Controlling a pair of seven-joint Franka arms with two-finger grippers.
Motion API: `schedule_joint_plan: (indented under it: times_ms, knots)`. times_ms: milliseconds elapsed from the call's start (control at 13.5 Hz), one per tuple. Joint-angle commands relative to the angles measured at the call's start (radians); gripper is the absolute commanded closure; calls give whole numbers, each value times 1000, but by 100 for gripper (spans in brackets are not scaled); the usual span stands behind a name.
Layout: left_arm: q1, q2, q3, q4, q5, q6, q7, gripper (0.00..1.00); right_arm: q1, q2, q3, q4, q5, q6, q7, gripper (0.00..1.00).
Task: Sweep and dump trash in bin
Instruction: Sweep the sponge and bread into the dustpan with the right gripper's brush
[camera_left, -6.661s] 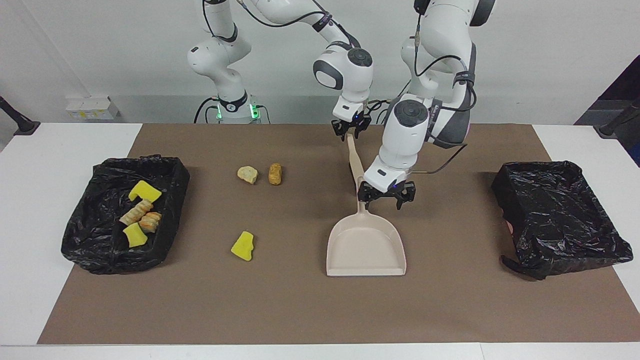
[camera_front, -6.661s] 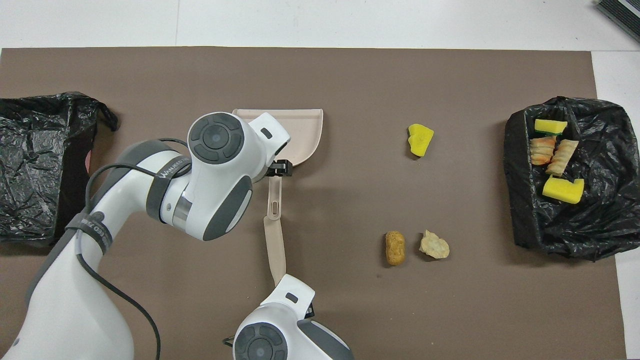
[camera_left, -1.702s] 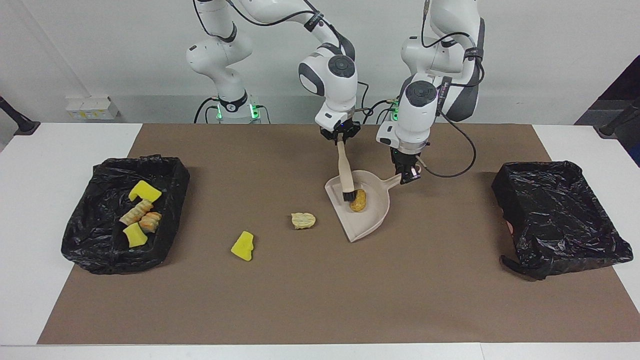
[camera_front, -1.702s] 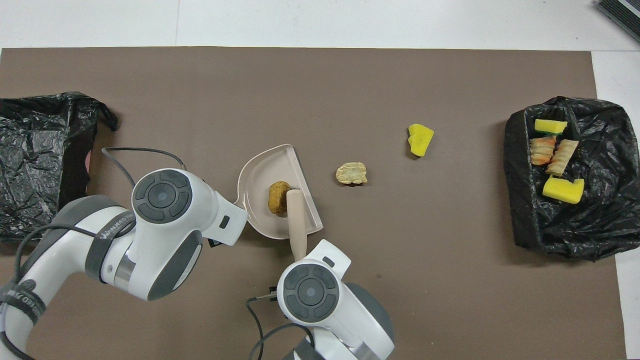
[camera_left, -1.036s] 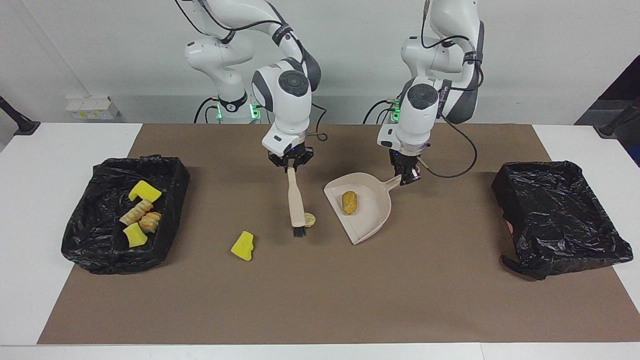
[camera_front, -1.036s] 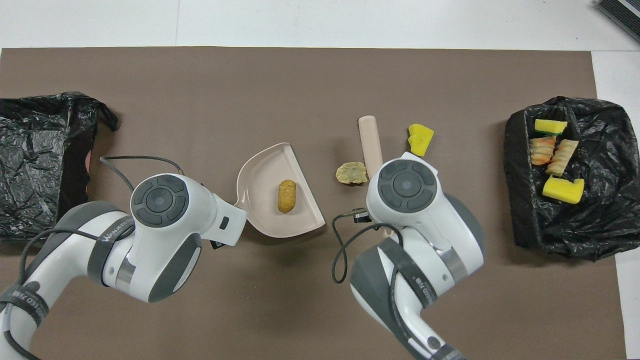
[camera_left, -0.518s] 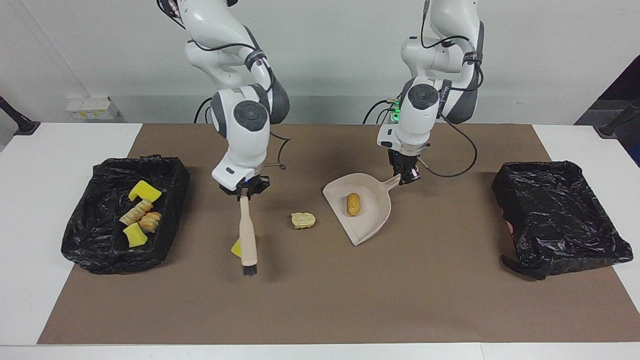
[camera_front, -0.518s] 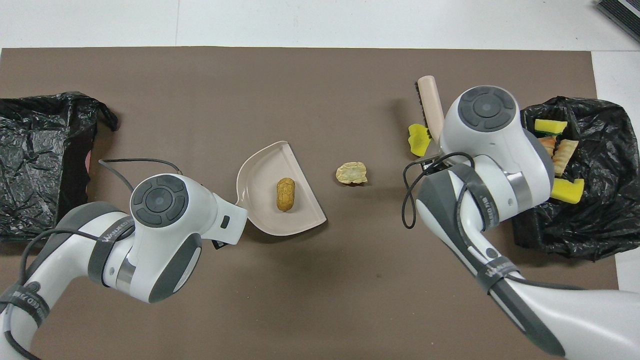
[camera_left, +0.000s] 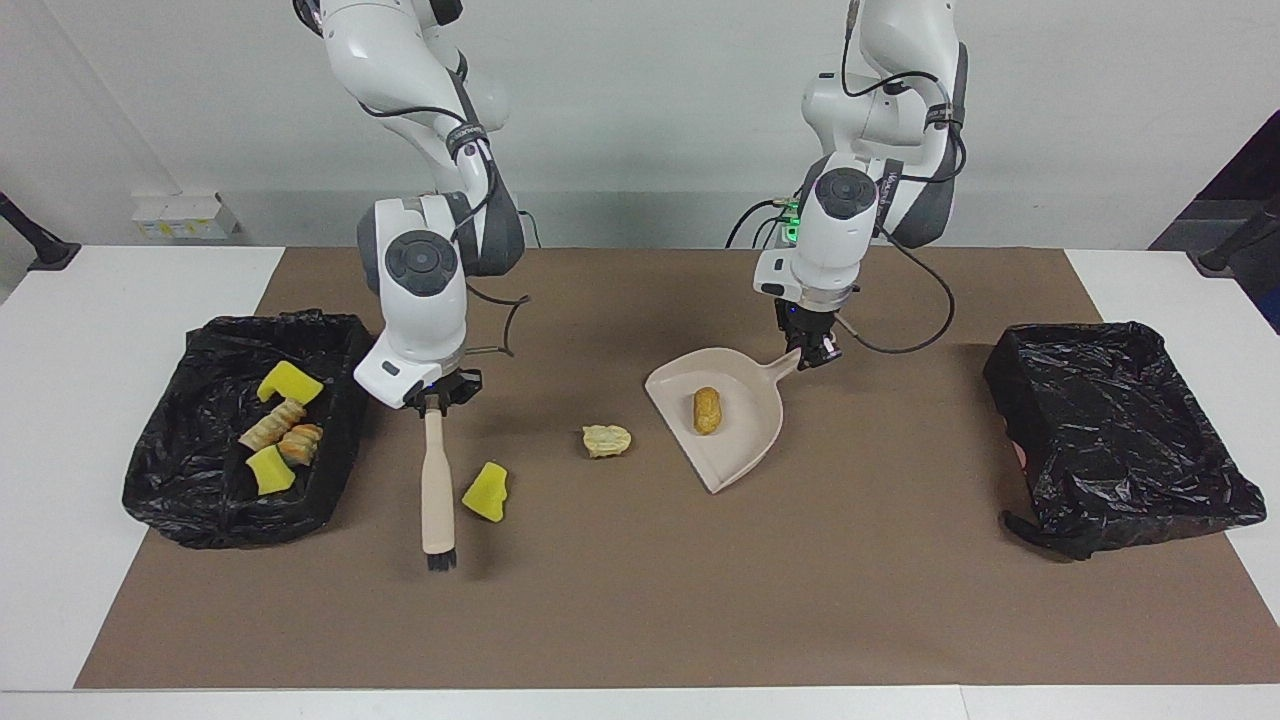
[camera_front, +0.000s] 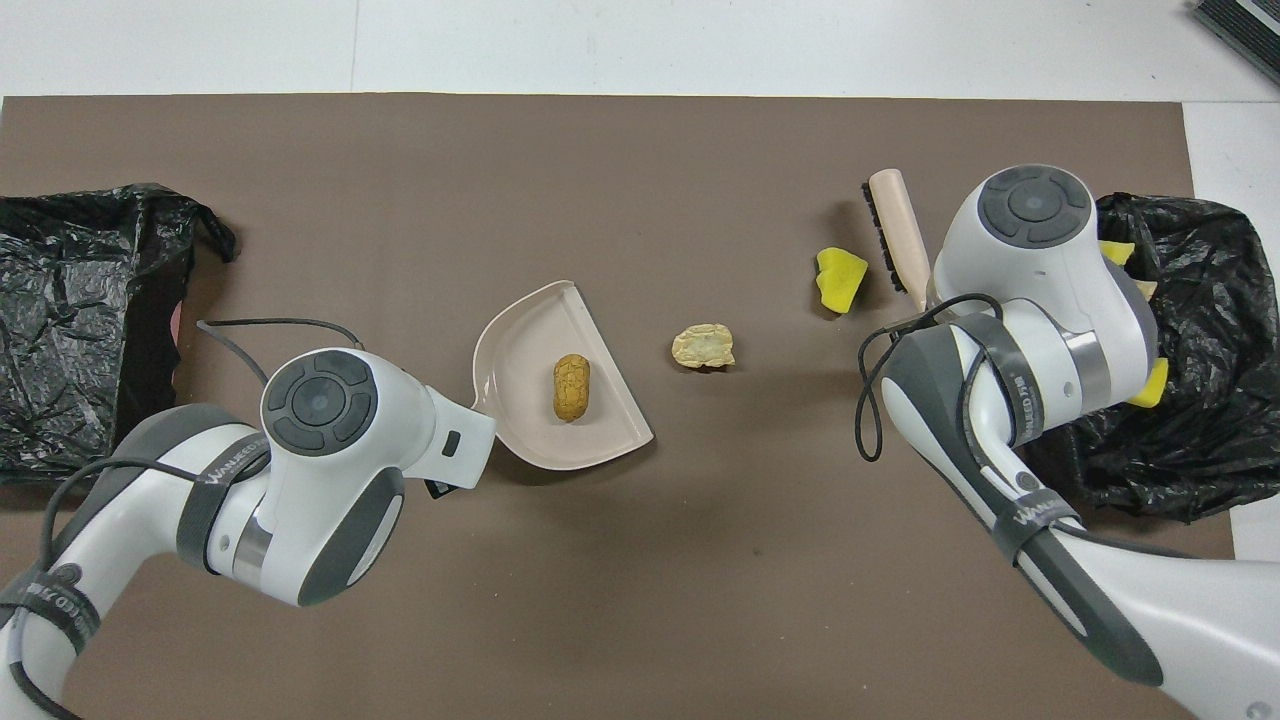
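Since half a second ago the right claw (camera_left: 433, 400) has carried the brush (camera_left: 437, 497) past the yellow sponge (camera_left: 486, 491), so the bristles now sit between that scrap and the full bin (camera_left: 345, 335) at the right arm's end of the desk (camera_left: 640, 620). It is closed on the brush handle. The left claw (camera_left: 815, 349) grips the handle of the dustpan (camera_left: 741, 462), which rests on the mat with its mouth toward the loose scraps and one brown lump (camera_left: 706, 409) inside. A pale crust (camera_left: 606, 440) lies on the mat just beside the pan's lip, and the sponge sits well apart from it, toward the right arm's end. Four more scraps (camera_left: 276, 428) lie in the full bin; the other bin (camera_left: 1120, 430) at the left arm's end looks empty. The likely next step is a stroke pushing the sponge toward the pan. The risks: a light sponge may bounce or roll off the bristles sideways, the stroke may shove the crust aside and miss the pan's mouth, or a hard push may slide the pan and tip out the lump.
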Motion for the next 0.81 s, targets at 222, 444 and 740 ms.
schedule_joint_plan:
  times_ms: [222,444,740]
  knots:
    - [-3,-28,6,-32,-11,29,-27,100,40,-21,19,-67,-17,-39,-17,100]
    - [-3,-28,6,-32,-15,28,-27,100,117,-23,24,-56,69,-70,-7,100]
    - [-3,-28,6,-32,-15,29,-27,100,222,-24,25,-52,198,-68,34,100]
